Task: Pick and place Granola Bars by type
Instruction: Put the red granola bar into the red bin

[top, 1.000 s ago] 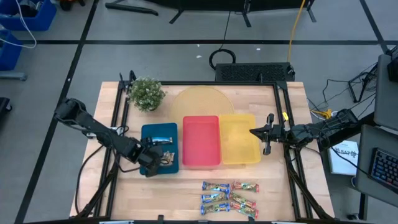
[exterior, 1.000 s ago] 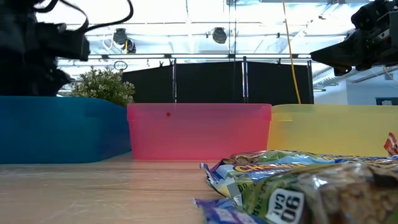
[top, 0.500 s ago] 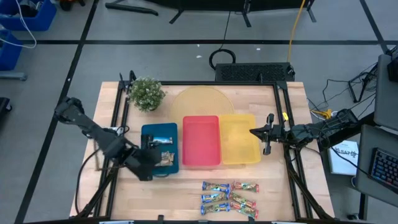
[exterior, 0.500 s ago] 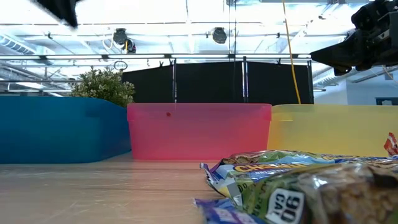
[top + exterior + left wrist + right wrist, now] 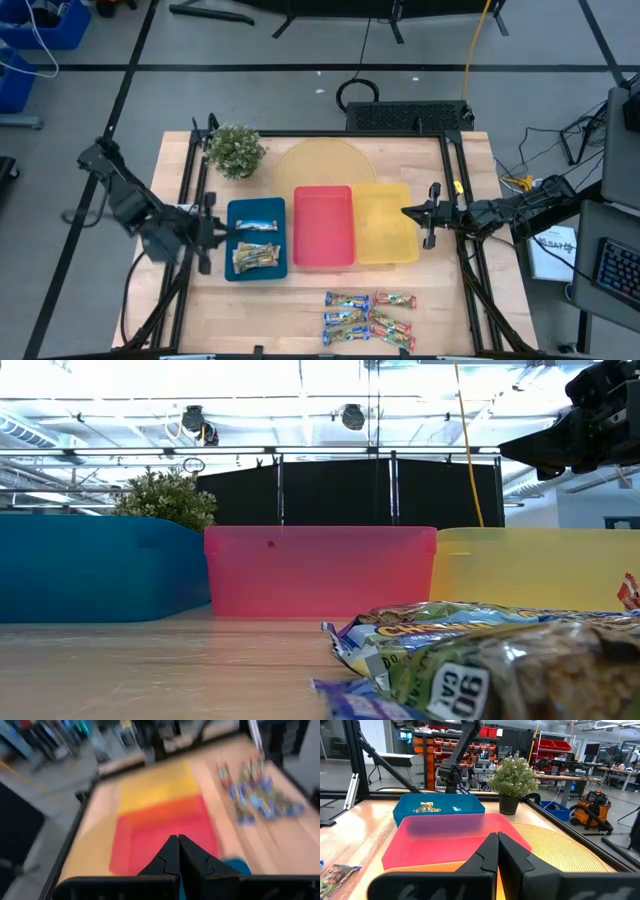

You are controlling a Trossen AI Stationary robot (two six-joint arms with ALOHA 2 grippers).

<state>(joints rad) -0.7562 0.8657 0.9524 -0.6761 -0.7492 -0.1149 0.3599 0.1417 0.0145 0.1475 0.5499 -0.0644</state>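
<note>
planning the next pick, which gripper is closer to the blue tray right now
Left. The left gripper sits just off the outer edge of the blue tray, while the right gripper waits across the table, beyond the yellow tray.

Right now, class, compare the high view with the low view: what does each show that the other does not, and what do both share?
Only the high view shows the left gripper beside the blue tray, the bars inside that tray, and the round yellow mat. Only the low view shows the ceiling lights. Both show the blue, red and yellow trays, the potted plant, and the loose granola bars on the table.
</note>
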